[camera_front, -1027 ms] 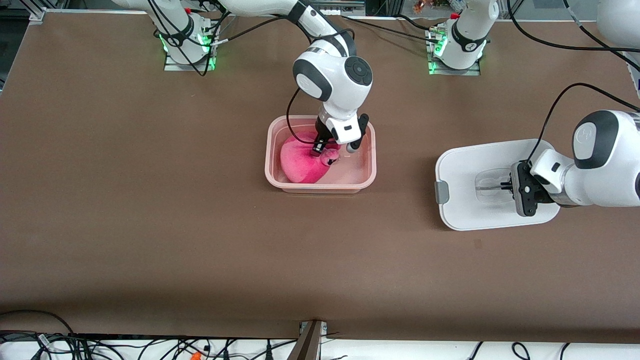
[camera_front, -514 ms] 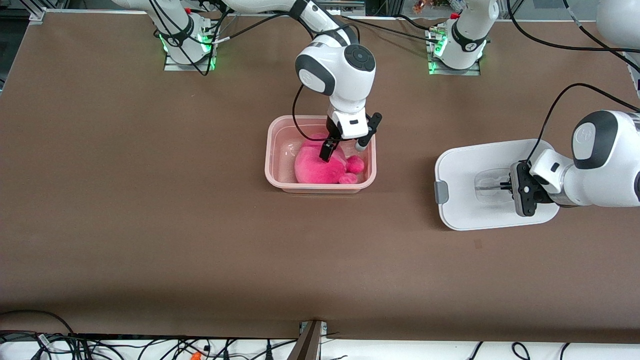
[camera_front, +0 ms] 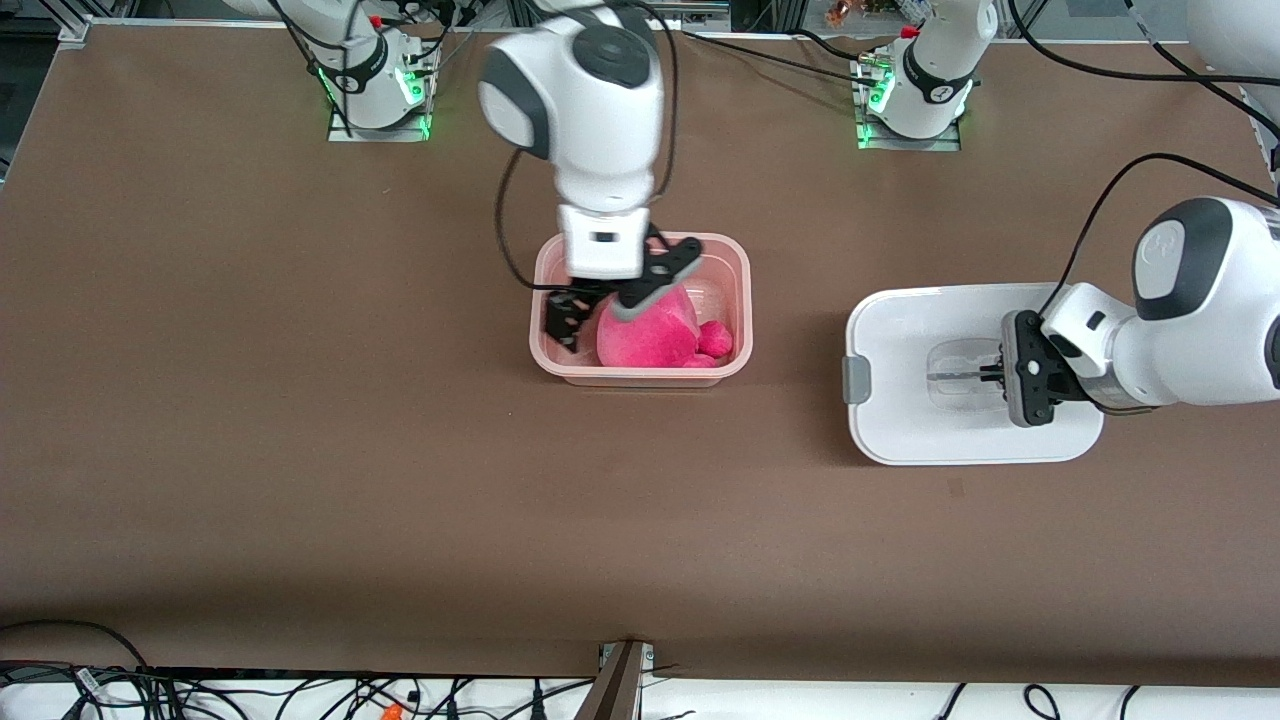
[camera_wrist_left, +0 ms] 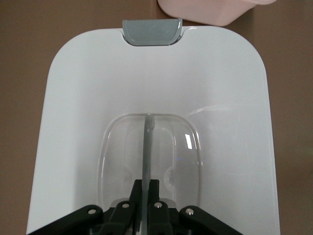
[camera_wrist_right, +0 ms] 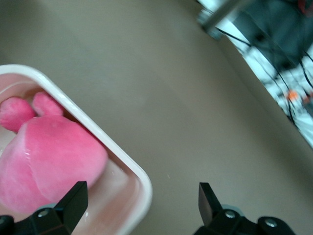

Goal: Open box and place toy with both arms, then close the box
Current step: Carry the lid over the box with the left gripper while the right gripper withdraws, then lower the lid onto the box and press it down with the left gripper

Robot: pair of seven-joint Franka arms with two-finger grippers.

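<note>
Just above the middle of the front view, the box sits open on the brown bench, a pale pink tub with its rim bare. The toy lies inside it, a bright pink plush filling the part of the tub nearer the front camera, with two small rounded nubs toward the left arm's end of the bench. The right gripper hangs over the box, its fingers spread wide apart and holding nothing; in the right wrist view the two dark fingertips stand well apart at the lower edge of the frame, with the toy and the tub's rim below them. At the right of the front view the white lid is held up off the bench by the left gripper, well apart from the box, one grey clip on its edge that faces the box. The left gripper is at the lid's recessed clear handle, fingers pressed together on the thin handle bar, as the left wrist view shows at its lower centre.
</note>
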